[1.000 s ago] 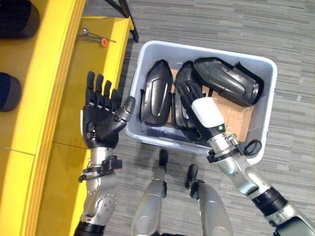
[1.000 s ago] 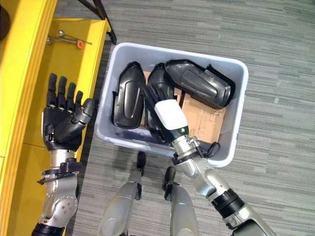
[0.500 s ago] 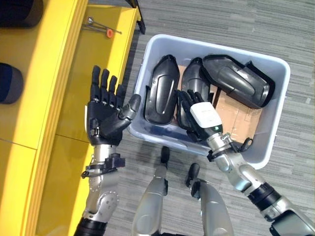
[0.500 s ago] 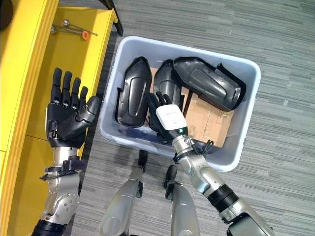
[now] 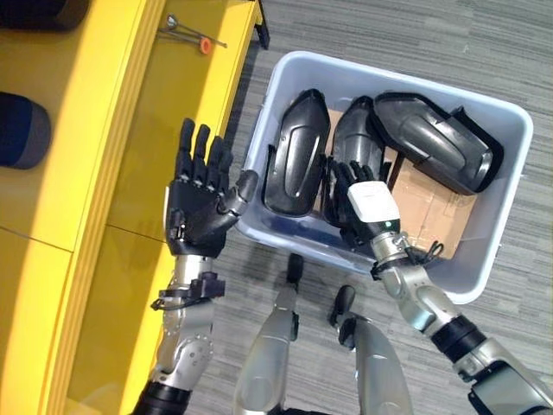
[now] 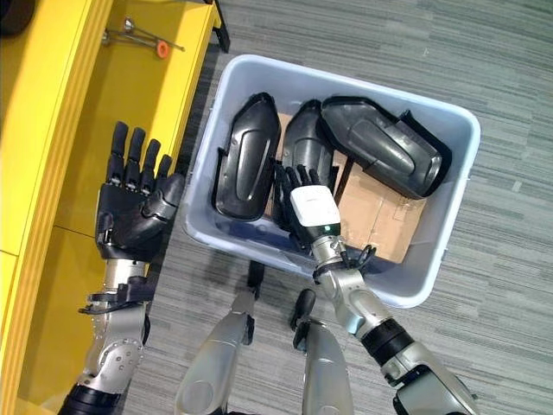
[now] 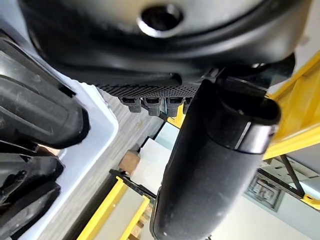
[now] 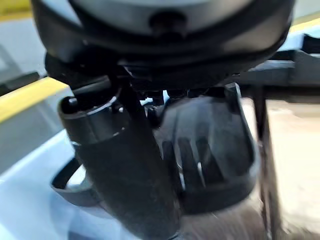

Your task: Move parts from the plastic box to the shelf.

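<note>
yellow shelf (image 5: 130, 112) along the left, its lower deck bare but for a small tool with an orange tip (image 5: 197, 41) at the far end; on the upper level, far left, two dark rounded things cut off by the edge. pale plastic box (image 5: 510, 173) on grey carpet just right of the shelf, cardboard sheet (image 5: 432, 207) lining its floor.

three black moulded parts inside, all yet to be moved: left part (image 5: 296, 164) lying lengthwise by the left wall, middle part (image 5: 359, 143) beside it and touching, right part (image 5: 436, 151) across the far right corner with one end overlapping the middle one. probably hard plastic shells, stiff and light for their bulk, smooth and glossy, so likely slippery under flat fingers. best taken across the narrow width or hooked under a rim edge, not pressed on the domed back. little risk of breakage, more of slipping or snagging on the neighbour.

left hand (image 5: 200, 207) held over the gap between shelf and box, palm toward the box, fingers straight and spread, thumb angled toward the box wall, empty.

right hand (image 6: 302, 203) reaching down into the box at the near end of the middle part, fingers extended over the shell; not closed round it.
</note>
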You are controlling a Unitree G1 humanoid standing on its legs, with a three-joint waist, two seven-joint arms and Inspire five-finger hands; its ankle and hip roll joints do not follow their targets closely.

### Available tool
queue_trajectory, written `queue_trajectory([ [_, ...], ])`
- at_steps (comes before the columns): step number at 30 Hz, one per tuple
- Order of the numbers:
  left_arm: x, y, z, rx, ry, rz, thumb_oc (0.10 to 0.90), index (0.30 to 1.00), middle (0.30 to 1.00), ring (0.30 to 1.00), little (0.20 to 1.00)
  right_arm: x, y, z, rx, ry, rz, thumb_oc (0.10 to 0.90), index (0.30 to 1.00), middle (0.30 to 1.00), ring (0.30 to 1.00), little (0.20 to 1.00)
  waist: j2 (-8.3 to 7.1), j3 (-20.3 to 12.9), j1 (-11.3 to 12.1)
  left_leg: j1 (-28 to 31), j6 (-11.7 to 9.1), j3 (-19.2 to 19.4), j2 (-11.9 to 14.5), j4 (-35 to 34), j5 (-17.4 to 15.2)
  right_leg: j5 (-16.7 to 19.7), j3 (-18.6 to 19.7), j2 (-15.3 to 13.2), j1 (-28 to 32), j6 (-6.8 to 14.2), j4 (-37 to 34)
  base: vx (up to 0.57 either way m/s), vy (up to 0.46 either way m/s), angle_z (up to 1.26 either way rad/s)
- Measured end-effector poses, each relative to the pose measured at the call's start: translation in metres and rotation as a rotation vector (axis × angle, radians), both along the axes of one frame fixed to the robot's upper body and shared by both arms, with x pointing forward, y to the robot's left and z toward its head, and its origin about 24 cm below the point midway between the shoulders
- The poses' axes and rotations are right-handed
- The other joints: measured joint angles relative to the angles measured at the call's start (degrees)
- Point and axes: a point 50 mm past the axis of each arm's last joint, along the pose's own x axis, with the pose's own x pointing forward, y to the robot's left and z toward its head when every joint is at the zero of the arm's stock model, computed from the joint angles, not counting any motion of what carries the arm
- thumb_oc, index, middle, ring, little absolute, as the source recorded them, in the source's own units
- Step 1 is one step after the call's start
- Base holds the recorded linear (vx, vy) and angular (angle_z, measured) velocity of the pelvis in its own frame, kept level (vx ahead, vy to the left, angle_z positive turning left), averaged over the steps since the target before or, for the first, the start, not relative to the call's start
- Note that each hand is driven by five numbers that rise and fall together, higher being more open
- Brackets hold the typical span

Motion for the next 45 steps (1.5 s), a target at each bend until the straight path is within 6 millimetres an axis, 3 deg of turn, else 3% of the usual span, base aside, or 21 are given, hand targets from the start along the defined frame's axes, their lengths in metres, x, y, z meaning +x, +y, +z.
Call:
queue_trajectory([
  [13, 0.001, -0.007, -0.006, 0.007, 0.025, -0.030, 0.900, 1.000, 1.000, 1.000, 1.000, -0.004, -0.001, -0.015, 0.062, 0.037, -0.079, 0.900, 1.000, 1.000, 1.000, 1.000, 0.17, 0.85, -1.41, -0.78, 0.06, 0.46, -0.28, 0.00, -0.06, -0.13, 0.30, -0.51, -1.67, 0.19, 1.70, 0.00, 0.000, 0.00],
  [22, 0.006, -0.010, -0.006, 0.014, 0.028, -0.041, 0.900, 1.000, 1.000, 1.000, 1.000, 0.016, 0.011, -0.008, -0.006, 0.025, -0.118, 0.900, 1.000, 1.000, 1.000, 1.000, 0.30, 0.90, -0.91, -3.50, -0.35, 1.29, -0.20, 0.06, 0.95, -0.35, 0.19, -0.89, -5.05, 0.00, 3.33, 0.00, 0.000, 0.00],
  [28, 0.011, -0.018, -0.005, 0.029, 0.026, -0.079, 0.900, 1.000, 1.000, 1.000, 1.000, 0.032, 0.009, 0.004, -0.173, -0.046, -0.187, 0.900, 1.000, 1.000, 1.000, 1.000, 1.02, 1.04, -0.03, -5.73, -0.40, 1.50, -0.08, 0.64, 1.04, -1.21, -0.82, -1.57, -7.53, -0.68, 5.67, 0.00, -0.007, 0.09],
  [29, 0.011, -0.018, -0.005, 0.029, 0.030, -0.078, 0.900, 1.000, 1.000, 1.000, 1.000, 0.033, 0.007, 0.001, -0.192, -0.046, -0.206, 0.555, 0.517, 0.517, 0.517, 0.517, 1.04, 1.04, 0.31, -5.74, -0.42, 1.49, -0.05, 0.68, 1.06, -1.29, -0.82, -1.56, -7.60, -0.79, 5.87, -0.01, -0.020, 0.04],
  [30, 0.011, -0.018, -0.006, 0.029, 0.032, -0.076, 0.900, 1.000, 1.000, 1.000, 1.000, 0.035, 0.006, 0.001, -0.210, -0.050, -0.222, 0.400, 0.300, 0.300, 0.300, 0.300, 1.04, 1.03, 0.36, -5.79, -0.45, 1.44, -0.04, 0.73, 1.08, -1.40, -0.89, -1.60, -7.73, -0.90, 5.91, -0.01, -0.013, 0.03],
  [38, 0.010, -0.019, -0.011, 0.047, 0.038, -0.104, 0.900, 1.000, 1.000, 1.000, 1.000, 0.044, 0.012, 0.002, -0.160, -0.111, -0.406, 0.400, 0.300, 0.300, 0.300, 0.300, 1.73, 0.60, 0.98, -5.99, -0.46, 1.41, 0.29, 1.00, 1.06, -2.00, -1.92, -1.90, -7.93, -1.46, 6.75, 0.00, -0.006, 0.06],
  [41, 0.010, -0.022, -0.013, 0.025, 0.044, -0.136, 0.900, 1.000, 1.000, 1.000, 1.000, 0.045, 0.004, -0.003, -0.171, -0.128, -0.438, 0.400, 0.300, 0.300, 0.300, 0.300, 2.08, 0.08, 1.68, -5.98, -0.76, 1.36, 0.31, 0.93, 0.73, -2.44, -2.52, -2.13, -7.70, -1.64, 6.79, -0.01, 0.005, 0.15],
  [43, 0.009, -0.028, -0.014, 0.031, 0.048, -0.163, 0.900, 1.000, 1.000, 1.000, 1.000, 0.046, -0.012, -0.005, -0.155, -0.132, -0.455, 0.400, 0.300, 0.300, 0.300, 0.300, 2.85, -0.82, 1.65, -6.64, -2.47, 1.80, 0.21, 0.97, -3.16, -2.16, -3.32, -2.78, -7.52, -1.68, 5.17, 0.00, 0.029, 0.20],
  [45, 0.008, -0.028, -0.017, 0.030, 0.057, -0.166, 0.900, 1.000, 1.000, 1.000, 1.000, 0.043, -0.022, -0.011, -0.161, -0.142, -0.443, 0.400, 0.300, 0.300, 0.300, 0.300, 3.50, -1.23, 2.30, -6.65, -2.36, 2.66, 0.30, 1.84, -3.85, -1.73, -3.81, -3.21, -6.91, -1.72, 4.93, 0.00, 0.000, 0.00],
])
